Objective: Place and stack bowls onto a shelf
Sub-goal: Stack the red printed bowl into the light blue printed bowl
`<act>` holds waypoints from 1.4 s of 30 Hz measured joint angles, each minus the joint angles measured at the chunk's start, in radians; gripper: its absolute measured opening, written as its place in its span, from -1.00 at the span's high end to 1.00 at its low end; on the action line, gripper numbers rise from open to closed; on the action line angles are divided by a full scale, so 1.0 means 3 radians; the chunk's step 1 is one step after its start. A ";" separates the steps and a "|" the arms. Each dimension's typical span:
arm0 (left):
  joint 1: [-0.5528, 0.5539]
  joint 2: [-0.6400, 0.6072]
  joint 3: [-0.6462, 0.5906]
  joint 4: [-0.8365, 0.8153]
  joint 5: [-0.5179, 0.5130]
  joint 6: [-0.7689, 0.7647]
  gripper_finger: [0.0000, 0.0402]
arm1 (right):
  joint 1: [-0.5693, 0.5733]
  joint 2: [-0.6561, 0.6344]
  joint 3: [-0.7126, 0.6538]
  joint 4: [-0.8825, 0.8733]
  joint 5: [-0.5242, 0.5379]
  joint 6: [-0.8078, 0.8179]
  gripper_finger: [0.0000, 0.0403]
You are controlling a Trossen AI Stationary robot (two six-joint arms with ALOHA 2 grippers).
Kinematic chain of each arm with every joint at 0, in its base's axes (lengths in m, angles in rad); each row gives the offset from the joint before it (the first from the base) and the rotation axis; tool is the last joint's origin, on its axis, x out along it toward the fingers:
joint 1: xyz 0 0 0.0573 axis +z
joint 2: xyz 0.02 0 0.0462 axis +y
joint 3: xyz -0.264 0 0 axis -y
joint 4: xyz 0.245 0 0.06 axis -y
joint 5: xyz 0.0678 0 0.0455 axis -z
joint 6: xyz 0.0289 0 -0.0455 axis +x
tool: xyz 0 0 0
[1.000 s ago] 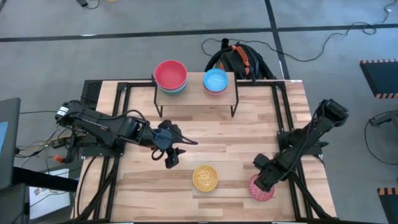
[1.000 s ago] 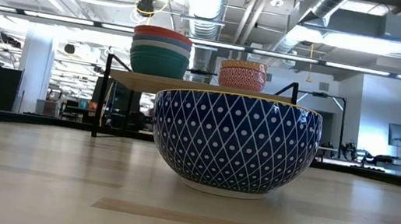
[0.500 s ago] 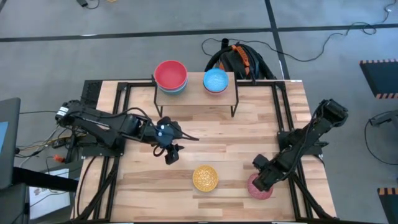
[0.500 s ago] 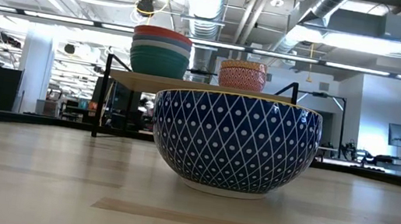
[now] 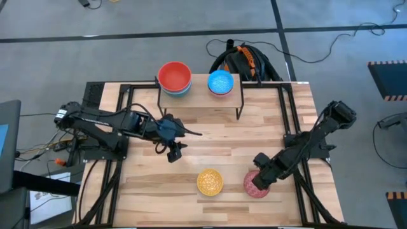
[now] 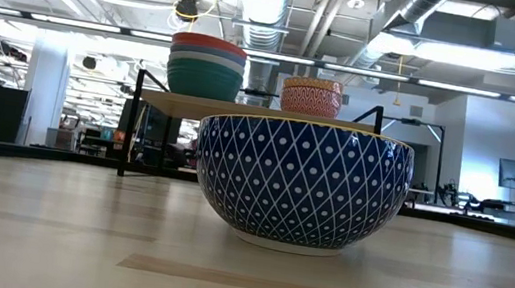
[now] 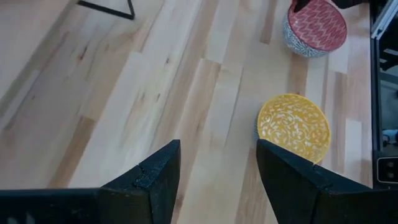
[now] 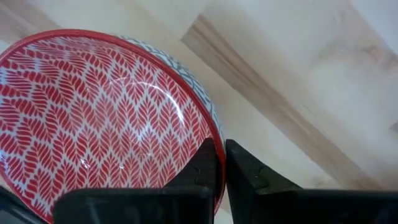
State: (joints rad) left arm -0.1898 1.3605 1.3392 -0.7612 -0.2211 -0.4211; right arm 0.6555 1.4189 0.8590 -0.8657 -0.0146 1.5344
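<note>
On the shelf (image 5: 200, 97) stands a stack of bowls topped by a red one (image 5: 175, 76), and beside it a blue bowl (image 5: 220, 81) on another bowl. A yellow-patterned bowl (image 5: 210, 181), its outside blue with white diamonds (image 6: 301, 182), rests on its base near the table's front. To its right is the pink-patterned bowl (image 5: 254, 186), with my right gripper (image 5: 262, 177) shut on it. My left gripper (image 5: 174, 151) hangs open above the bare table between the shelf and the yellow bowl, holding nothing. My right gripper pinches the pink-patterned bowl's wall at the rim (image 8: 210, 138), one finger inside the bowl and one outside. It comes slanting down from the table's right, at the bowl's far right side. Whether the bowl's base is clear of the table, I cannot tell.
Black frame rails (image 5: 289, 127) run along the table's left and right sides. A dark backpack (image 5: 245, 60) lies on the floor behind the shelf. Bare wood lies between the shelf's legs and the two bowls at the front.
My right gripper has shut on the pink-patterned bowl's rim and moved it a short way toward the table's left, nearer the yellow bowl; the bowl now shows at the low view's right edge. My left gripper has drawn slightly toward the far edge, still open.
</note>
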 joint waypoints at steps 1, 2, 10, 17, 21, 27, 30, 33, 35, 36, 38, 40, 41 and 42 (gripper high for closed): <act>0.0018 -0.0028 0.0000 -0.0022 0.0000 0.0020 0.03 | -0.0037 0.0000 0.0047 -0.0072 -0.0001 -0.0070 0.82; 0.0039 -0.0059 0.0000 -0.0044 -0.0002 0.0038 0.03 | -0.0076 0.0000 0.0103 -0.0159 -0.0003 -0.0136 0.82; 0.0241 -0.0327 0.0000 -0.0065 -0.0039 0.0148 0.03 | -0.0635 -0.0063 0.0769 -0.0925 0.0228 -0.1057 0.82; 0.0347 -0.0393 0.0000 -0.0066 -0.0090 0.0215 0.03 | -0.1481 -0.0397 0.1282 -0.1040 0.0577 -0.1888 0.82; 0.0347 -0.0393 0.0000 -0.0064 -0.0092 0.0234 0.03 | -0.2153 -0.0520 0.1549 -0.0940 0.0592 -0.2292 0.82; 0.0382 -0.0393 0.0000 -0.0073 -0.0122 0.0237 0.03 | -0.3037 -0.0304 0.2026 -0.0783 0.0423 -0.2813 0.82; 0.0410 -0.0393 0.0000 -0.0117 -0.0125 0.0243 0.03 | -0.3347 -0.0082 0.2294 -0.0804 0.0382 -0.3016 0.82; 0.0422 -0.0393 0.0000 -0.0140 -0.0125 0.0246 0.03 | -0.3612 0.0153 0.2538 -0.0803 0.0357 -0.3156 0.82; 0.0425 -0.0393 0.0000 -0.0148 -0.0126 0.0246 0.03 | -0.3763 0.0307 0.2711 -0.0802 0.0347 -0.3232 0.82; 0.0425 -0.0391 0.0000 -0.0150 -0.0126 0.0254 0.03 | -0.3836 0.0381 0.2798 -0.0795 0.0341 -0.3272 0.82; 0.0425 -0.0391 0.0000 -0.0171 -0.0126 0.0272 0.03 | -0.3964 0.0529 0.2982 -0.0793 0.0331 -0.3322 0.82; 0.0427 -0.0391 0.0000 -0.0211 -0.0129 0.0288 0.03 | -0.4080 0.0675 0.3147 -0.0798 0.0299 -0.3390 0.82; 0.0438 -0.0391 0.0000 -0.0222 -0.0130 0.0290 0.03 | -0.4126 0.0754 0.3234 -0.0816 0.0285 -0.3412 0.82; 0.0453 -0.0391 0.0000 -0.0228 -0.0124 0.0290 0.03 | -0.4164 0.0825 0.3308 -0.0824 0.0267 -0.3432 0.82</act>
State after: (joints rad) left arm -0.0539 1.2430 1.3392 -0.8295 -0.2584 -0.3340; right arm -0.5936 1.6663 1.8516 -1.1128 0.0654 0.5047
